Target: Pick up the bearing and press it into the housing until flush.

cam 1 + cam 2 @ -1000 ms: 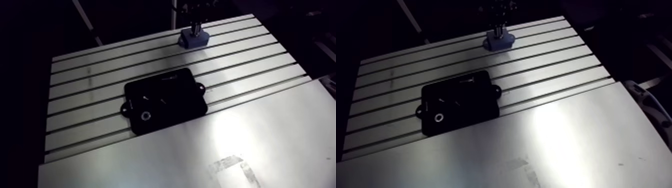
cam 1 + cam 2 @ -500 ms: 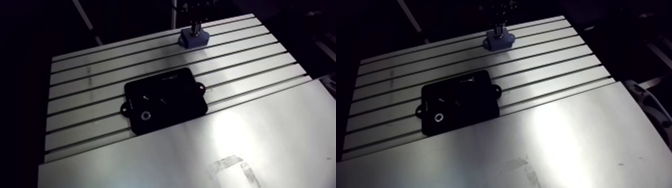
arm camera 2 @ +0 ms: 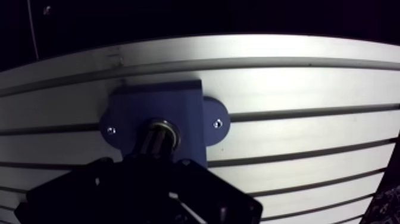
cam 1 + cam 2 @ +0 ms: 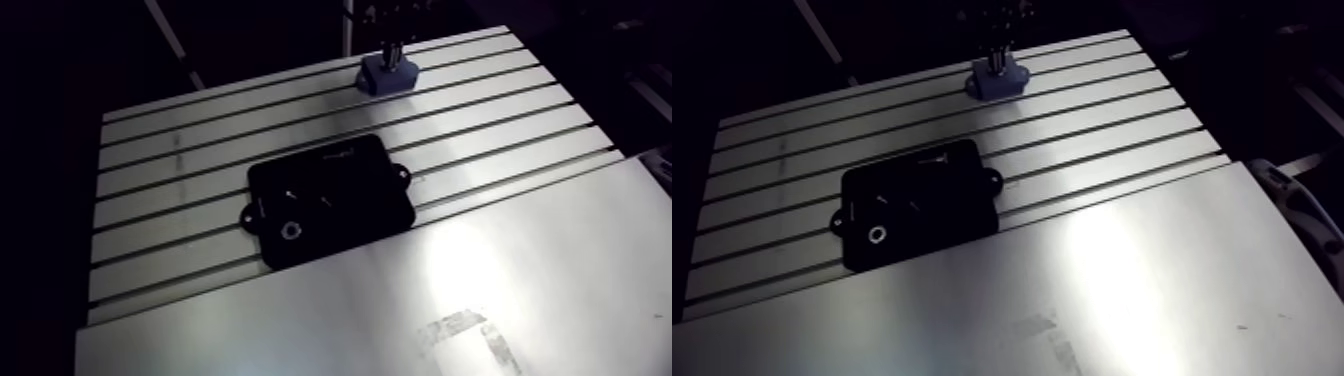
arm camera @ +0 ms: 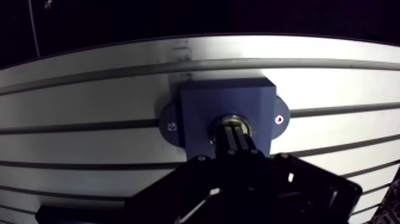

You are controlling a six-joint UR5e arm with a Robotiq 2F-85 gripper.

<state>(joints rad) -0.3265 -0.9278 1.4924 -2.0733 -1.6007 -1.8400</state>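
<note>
You are at the pressing step, I judge; the bearing (image 5: 233, 121) sits in the hole at the middle of the housing (image 5: 202, 107); the gripper (image 5: 236, 133), fingers closed together, rests on top of it. The next move calls for a straight downward push until flush.

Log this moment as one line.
step: press | hand: shut, tips on bearing | bearing: in bore of blue housing | black plate: mid-table, apart

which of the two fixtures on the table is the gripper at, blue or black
The blue housing at the far edge of the table: the gripper is down on its centre bore. The black plate lies mid-table, untouched.
</note>
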